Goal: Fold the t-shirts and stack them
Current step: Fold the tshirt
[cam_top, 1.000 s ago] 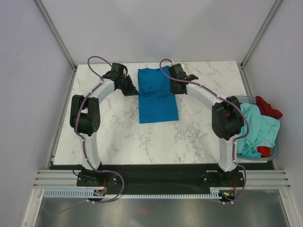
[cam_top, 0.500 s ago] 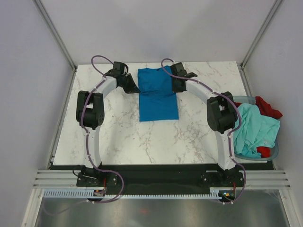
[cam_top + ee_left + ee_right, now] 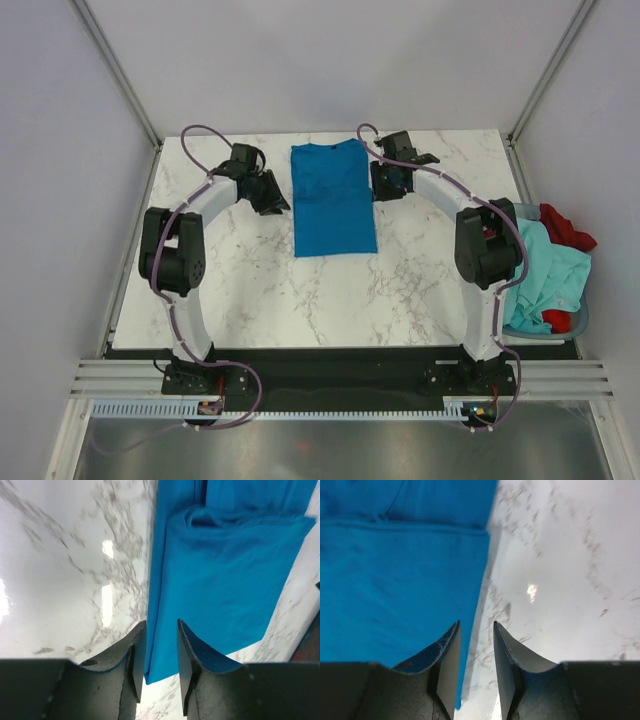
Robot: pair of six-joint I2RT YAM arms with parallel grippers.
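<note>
Your blue t-shirt [image 3: 333,203] is lying flat on the marble table [image 3: 420,280], far side, about in the middle. It's folded into a long narrow rectangle running near to far, with the collar end at the far edge.

The left gripper [image 3: 159,667] is right at the shirt's left edge. From its wrist cam you can see the fingers [image 3: 136,655] standing a small way apart with nothing pinched between them, just the shirt's edge and a bit of marble showing through the slot. Can't tell if the tips actually touch the cloth.

Same deal with the right gripper [image 3: 476,667] at the shirt's right edge: narrow gap, nothing held, and mostly marble showing between the fingers with a sliver of blue on the left.

The other two shirts are over on the right in the grey-blue basket [image 3: 548,339], which sits at the table's right edge. The mint-teal t-shirt [image 3: 545,270] is heaped on top and spilling over the rim, and the red t-shirt [image 3: 565,225] pokes out at the far end, with a bit more red at the near end.
</note>
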